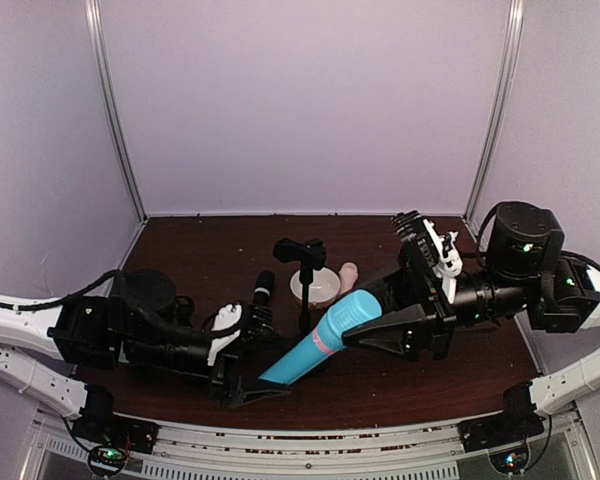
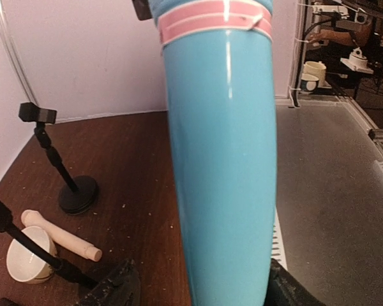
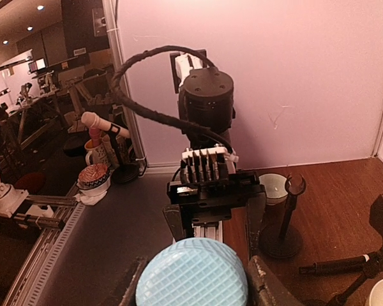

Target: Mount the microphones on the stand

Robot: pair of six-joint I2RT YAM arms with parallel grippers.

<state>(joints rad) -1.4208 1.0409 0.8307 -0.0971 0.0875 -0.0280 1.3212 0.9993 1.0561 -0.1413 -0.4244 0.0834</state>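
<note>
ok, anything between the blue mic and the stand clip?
Nothing visible. The light blue microphone, held at one end by the right fingers, the left fingers still open around the other, lies just on the near side of the stand. The white bowl and cream-pink microphone lie beyond its base.

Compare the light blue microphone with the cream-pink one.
The light blue microphone is raised off the table, tilted; the cream-pink microphone lies flat on it beside a white bowl. The blue one wears a pink band; the cream-pink one is plain. Both are stick-shaped; neither sits on a stand.
</note>
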